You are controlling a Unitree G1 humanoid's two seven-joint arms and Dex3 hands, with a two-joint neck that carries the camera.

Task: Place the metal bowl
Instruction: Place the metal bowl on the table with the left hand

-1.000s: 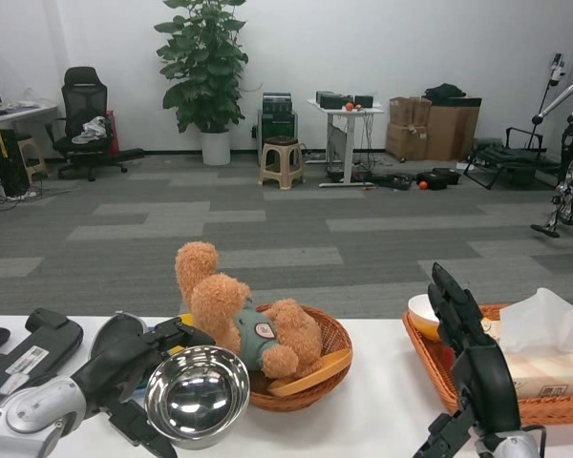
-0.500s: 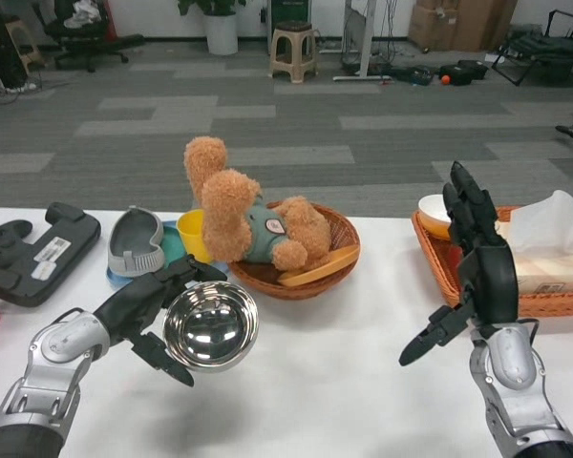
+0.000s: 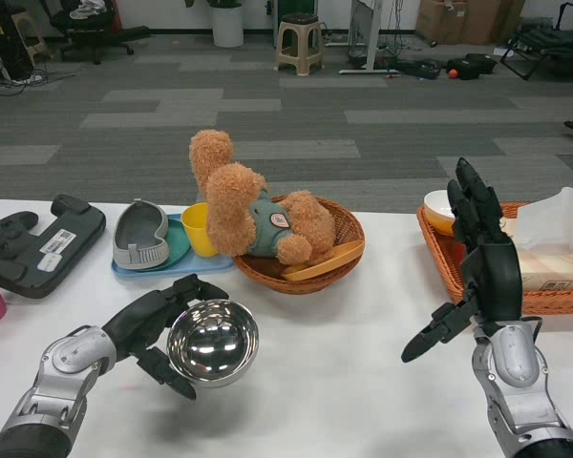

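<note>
no text here is legible anywhere.

Lighting bright and even, diffuse from overhead. Soft, faint shadows on the white table [image 3: 363,372] under the metal bowl [image 3: 213,342] and both hands. Bowl interior shows mirror-like glare and dark reflections. Focus sharp near the table's front edge; far floor slightly softer. Mild distortion at picture edges.

The metal bowl [image 3: 213,343] is held by the left hand [image 3: 158,329] at the front left of the table [image 3: 334,382]. Behind it a round basket [image 3: 339,250] is set, with a teddy bear [image 3: 253,212] in it — a tray [image 3: 186,262] and a controller [image 3: 38,243] lie further left. The right hand [image 3: 477,267] is raised before a second basket [image 3: 449,272] at the right edge.
</note>
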